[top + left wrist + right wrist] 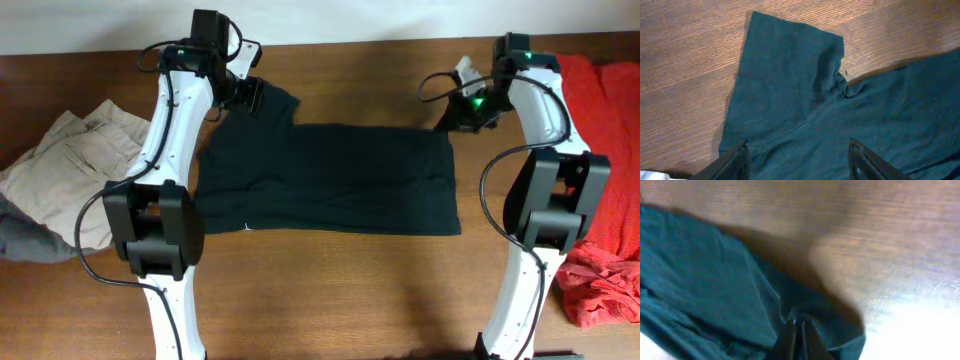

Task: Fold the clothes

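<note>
Folding seems under way: shirt [330, 178] lies folded in half lengthwise, my right gripper [799, 326] pinches its edge, left gripper [797, 146] hangs open over the sleeve [785, 55].

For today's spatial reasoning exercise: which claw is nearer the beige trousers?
Left. The left claw is open above the black T-shirt's sleeve, on the beige trousers' side; the right claw is shut on the shirt's opposite corner, beside the red garments.
</note>
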You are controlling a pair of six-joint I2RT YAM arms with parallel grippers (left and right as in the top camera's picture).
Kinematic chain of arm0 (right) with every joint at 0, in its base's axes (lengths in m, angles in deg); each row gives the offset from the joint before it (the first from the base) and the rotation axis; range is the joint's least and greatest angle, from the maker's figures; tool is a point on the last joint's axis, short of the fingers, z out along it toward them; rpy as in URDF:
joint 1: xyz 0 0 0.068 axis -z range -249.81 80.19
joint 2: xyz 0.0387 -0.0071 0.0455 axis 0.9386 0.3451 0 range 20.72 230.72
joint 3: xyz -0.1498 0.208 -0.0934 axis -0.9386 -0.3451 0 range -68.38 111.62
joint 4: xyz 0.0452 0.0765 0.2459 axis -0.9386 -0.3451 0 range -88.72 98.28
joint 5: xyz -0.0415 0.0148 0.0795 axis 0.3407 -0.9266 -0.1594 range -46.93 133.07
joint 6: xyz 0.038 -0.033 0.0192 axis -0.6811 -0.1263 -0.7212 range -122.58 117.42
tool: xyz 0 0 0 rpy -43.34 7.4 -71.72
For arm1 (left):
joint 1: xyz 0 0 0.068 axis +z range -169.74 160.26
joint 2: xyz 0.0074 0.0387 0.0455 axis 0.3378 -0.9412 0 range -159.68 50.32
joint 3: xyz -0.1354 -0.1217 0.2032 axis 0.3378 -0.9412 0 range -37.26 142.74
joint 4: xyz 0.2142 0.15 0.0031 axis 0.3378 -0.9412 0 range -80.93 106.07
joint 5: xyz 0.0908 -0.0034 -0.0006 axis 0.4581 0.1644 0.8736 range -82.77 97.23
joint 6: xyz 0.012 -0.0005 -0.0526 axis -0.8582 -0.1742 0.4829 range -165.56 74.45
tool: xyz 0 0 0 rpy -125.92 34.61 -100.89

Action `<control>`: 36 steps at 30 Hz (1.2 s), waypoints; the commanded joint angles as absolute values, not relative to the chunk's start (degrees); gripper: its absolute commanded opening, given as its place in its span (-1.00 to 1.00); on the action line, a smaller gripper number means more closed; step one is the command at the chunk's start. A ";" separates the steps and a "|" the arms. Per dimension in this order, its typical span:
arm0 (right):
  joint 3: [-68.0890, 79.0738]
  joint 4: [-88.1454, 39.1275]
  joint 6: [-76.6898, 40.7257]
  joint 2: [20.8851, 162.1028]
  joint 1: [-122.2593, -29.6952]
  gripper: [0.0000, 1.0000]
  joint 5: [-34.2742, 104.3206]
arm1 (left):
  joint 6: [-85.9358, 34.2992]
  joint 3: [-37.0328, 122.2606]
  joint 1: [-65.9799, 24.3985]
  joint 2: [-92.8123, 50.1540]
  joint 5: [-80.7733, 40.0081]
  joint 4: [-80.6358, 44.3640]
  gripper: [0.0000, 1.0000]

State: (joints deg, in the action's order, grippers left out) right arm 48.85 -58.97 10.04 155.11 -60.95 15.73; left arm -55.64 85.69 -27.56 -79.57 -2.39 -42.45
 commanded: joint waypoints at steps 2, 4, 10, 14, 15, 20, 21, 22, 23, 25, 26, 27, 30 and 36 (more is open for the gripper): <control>49.59 -61.74 10.45 153.36 -60.86 -0.92 14.58 | -56.41 86.46 -27.62 -79.87 -2.39 -42.58 0.23; 49.59 -63.43 10.74 153.36 -60.97 -0.92 14.77 | -56.39 86.46 -27.62 -79.87 -2.39 -42.65 0.23; 49.59 -67.84 11.18 153.36 -62.52 -0.92 14.77 | -56.39 86.46 -27.62 -79.87 -2.39 -42.78 0.23; 49.59 -70.73 11.18 153.34 -64.60 -0.92 15.32 | -56.41 86.46 -27.62 -79.87 -2.39 -42.80 0.23; 49.59 -71.58 11.13 153.36 -65.08 -0.92 15.78 | -56.41 86.46 -27.62 -79.87 -2.39 -42.82 0.23; 49.59 -75.40 10.30 153.36 -67.29 -0.92 19.73 | -56.39 86.46 -27.62 -79.87 -2.39 -43.00 0.23; 49.59 -75.71 9.84 153.36 -67.62 -0.92 20.22 | -56.39 86.46 -27.62 -79.87 -2.39 -43.00 0.23; 49.59 -76.04 8.64 153.36 -67.97 -0.92 21.48 | -56.39 86.46 -27.62 -79.87 -2.39 -43.00 0.23; 49.59 -76.43 7.92 153.36 -68.27 -0.92 22.86 | -56.41 86.46 -27.62 -79.87 -2.39 -43.02 0.23; 49.59 -77.59 7.39 153.36 -68.95 -0.92 25.44 | -56.41 86.46 -27.62 -79.87 -2.39 -43.15 0.23; 49.59 -78.13 7.18 153.36 -69.30 -0.92 26.07 | -56.41 86.46 -27.62 -79.87 -2.39 -43.17 0.23; 49.57 -78.35 6.80 153.36 -69.63 -0.92 26.44 | -56.39 86.46 -27.62 -79.87 -2.39 -43.19 0.23; 49.55 -78.73 5.86 153.36 -70.46 -0.92 29.48 | -56.41 86.46 -27.62 -79.87 -2.39 -43.19 0.23; 49.48 -79.10 4.16 153.36 -71.22 -0.80 33.42 | -56.41 86.46 -27.62 -79.87 -2.39 -43.19 0.23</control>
